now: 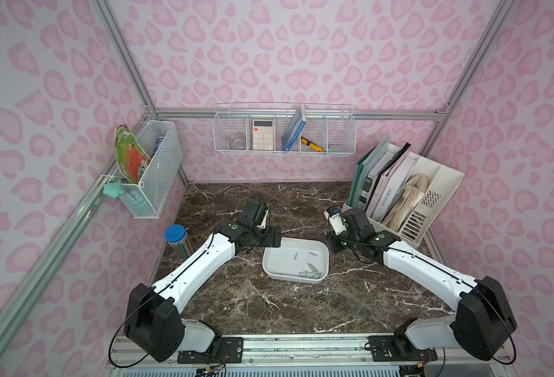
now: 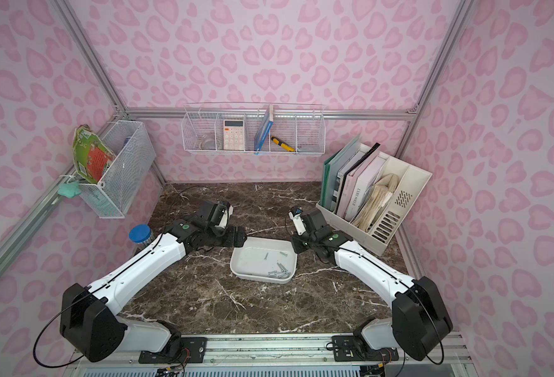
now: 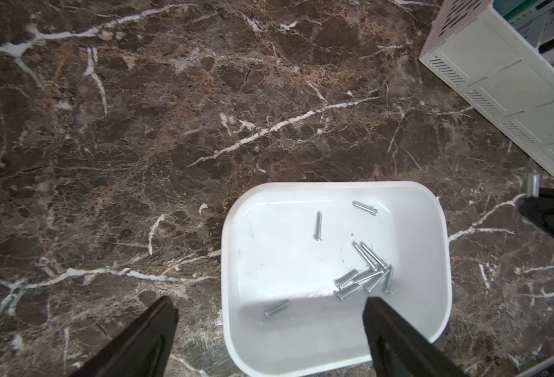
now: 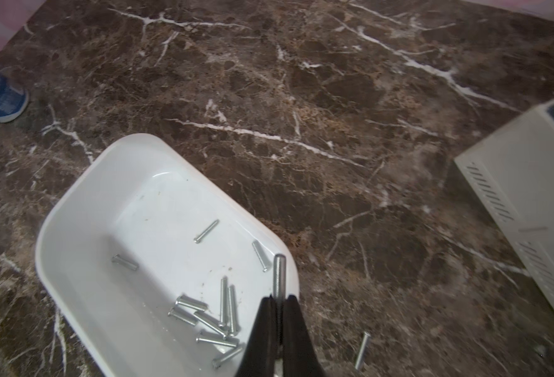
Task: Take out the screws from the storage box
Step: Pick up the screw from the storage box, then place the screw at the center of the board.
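The storage box (image 1: pixel 270 261) (image 2: pixel 239 261) is a shallow white tray in the middle of the marble table. Several screws (image 1: pixel 310 272) (image 2: pixel 279 271) lie in it, most heaped at one corner (image 3: pixel 367 274) (image 4: pixel 217 313). My right gripper (image 1: pixel 334 243) (image 4: pixel 279 298) hangs just off the tray's right rim, shut on one screw (image 4: pixel 279 274) that sticks out past its tips. Another screw (image 4: pixel 362 349) lies on the table beside it. My left gripper (image 1: pixel 274 236) (image 3: pixel 269 303) is open over the tray's far left corner, one finger inside the rim and one outside, holding nothing.
A cream file organiser (image 1: pixel 425 209) with folders stands at the back right, close behind the right gripper. A blue-lidded jar (image 1: pixel 176 240) stands at the left table edge. Wire baskets (image 1: pixel 151 169) (image 1: pixel 285 133) hang on the walls.
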### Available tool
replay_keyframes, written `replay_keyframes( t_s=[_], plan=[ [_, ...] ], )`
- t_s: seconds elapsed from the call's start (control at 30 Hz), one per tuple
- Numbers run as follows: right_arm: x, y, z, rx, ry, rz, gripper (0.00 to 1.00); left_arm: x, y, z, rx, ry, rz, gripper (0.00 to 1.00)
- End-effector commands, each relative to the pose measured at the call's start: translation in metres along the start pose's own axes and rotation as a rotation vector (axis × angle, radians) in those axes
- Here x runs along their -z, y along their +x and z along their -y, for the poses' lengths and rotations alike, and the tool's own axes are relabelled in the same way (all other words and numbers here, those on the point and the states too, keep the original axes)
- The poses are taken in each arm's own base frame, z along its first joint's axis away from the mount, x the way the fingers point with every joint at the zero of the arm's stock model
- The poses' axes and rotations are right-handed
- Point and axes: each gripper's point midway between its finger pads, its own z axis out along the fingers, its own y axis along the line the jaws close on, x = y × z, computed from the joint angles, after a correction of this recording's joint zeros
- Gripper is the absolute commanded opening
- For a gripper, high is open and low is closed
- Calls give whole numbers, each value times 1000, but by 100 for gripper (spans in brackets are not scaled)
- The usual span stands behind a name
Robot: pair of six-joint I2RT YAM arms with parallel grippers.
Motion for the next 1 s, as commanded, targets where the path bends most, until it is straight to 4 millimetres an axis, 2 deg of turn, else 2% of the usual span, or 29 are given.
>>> replay_keyframes(
  t_s=[0.0, 0.07, 0.2, 0.37, 0.47, 0.53, 0.7, 0.97],
  plan=[
    [2, 18, 29, -84, 91, -52, 8, -3, 1, 15, 8, 78, -29, 94],
    [-1, 30, 42, -112, 129, -87, 8, -7, 4, 13, 15, 60, -58, 94],
    [-15, 54, 61, -167, 171, -164, 8, -20, 12, -5, 22, -49, -138, 93],
    [-30, 73, 64, -179, 161, -203, 8, -32, 21, -12, 18, -99, -222, 92],
    [-34, 84, 72, -191, 191, -232, 8, -39, 28, -20, 20, -146, -264, 92],
    [-34, 89, 76, -194, 203, -233, 8, -43, 31, -24, 19, -169, -293, 92],
    [-36, 103, 89, -234, 230, -245, 9, -53, 41, -19, 16, -139, -357, 89],
    [-42, 111, 92, -248, 233, -255, 10, -60, 47, -23, 9, -166, -403, 89]
  ],
)
